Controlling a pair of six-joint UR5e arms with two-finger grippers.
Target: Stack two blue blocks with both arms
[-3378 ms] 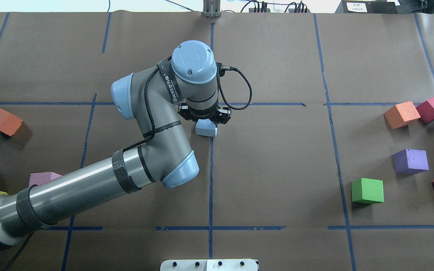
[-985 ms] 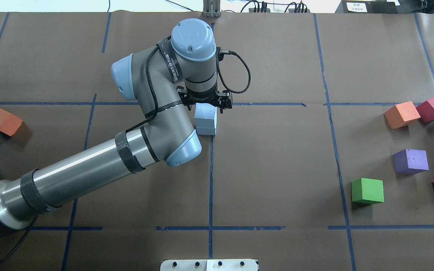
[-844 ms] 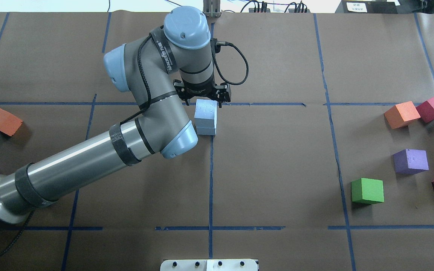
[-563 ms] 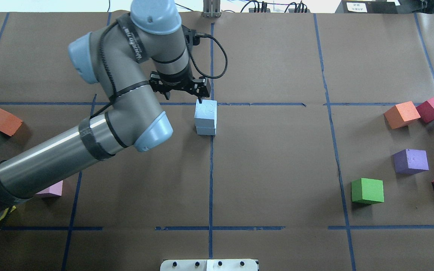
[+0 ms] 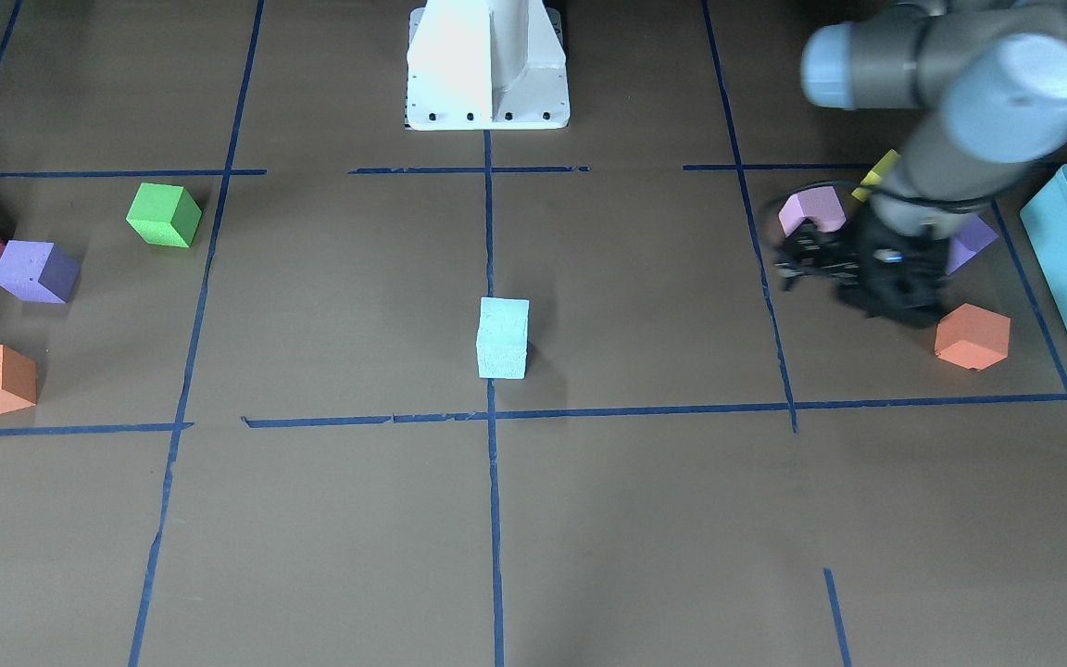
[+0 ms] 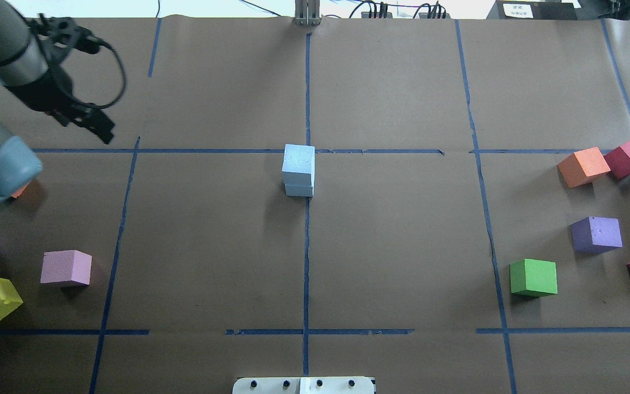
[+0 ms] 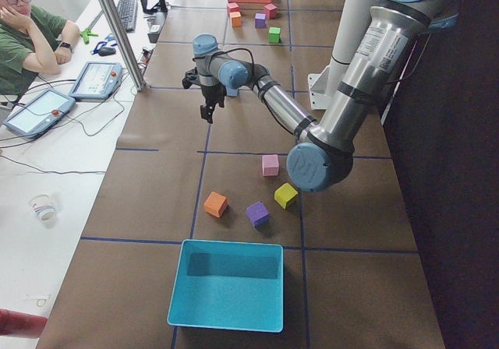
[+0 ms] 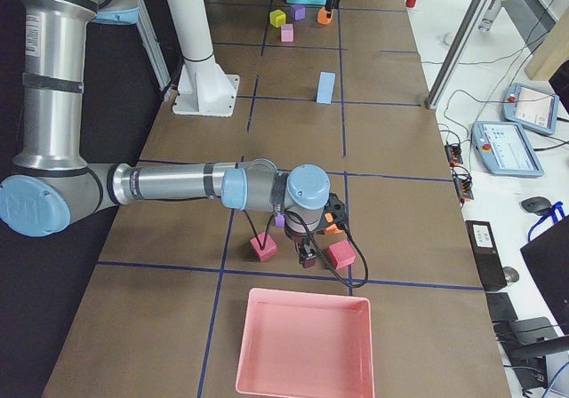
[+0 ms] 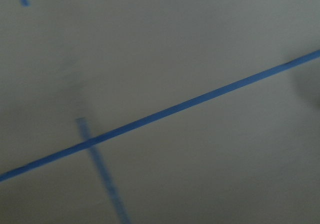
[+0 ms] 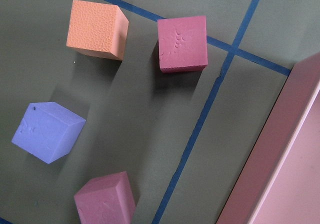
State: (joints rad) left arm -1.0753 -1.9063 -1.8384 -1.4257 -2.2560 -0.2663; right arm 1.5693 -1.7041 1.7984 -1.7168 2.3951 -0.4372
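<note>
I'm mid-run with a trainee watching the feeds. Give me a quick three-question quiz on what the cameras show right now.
1. True or false: the two blue blocks stand one on top of the other near the middle of the table.
2. Multiple choice: in the overhead view the left gripper is A) clamped on the top block, B) off at the table's left side, touching neither block, C) out of view.
3. Count: how many dark pink cubes show in the right wrist view?

Key: 1 true; 2 B; 3 two.
</note>
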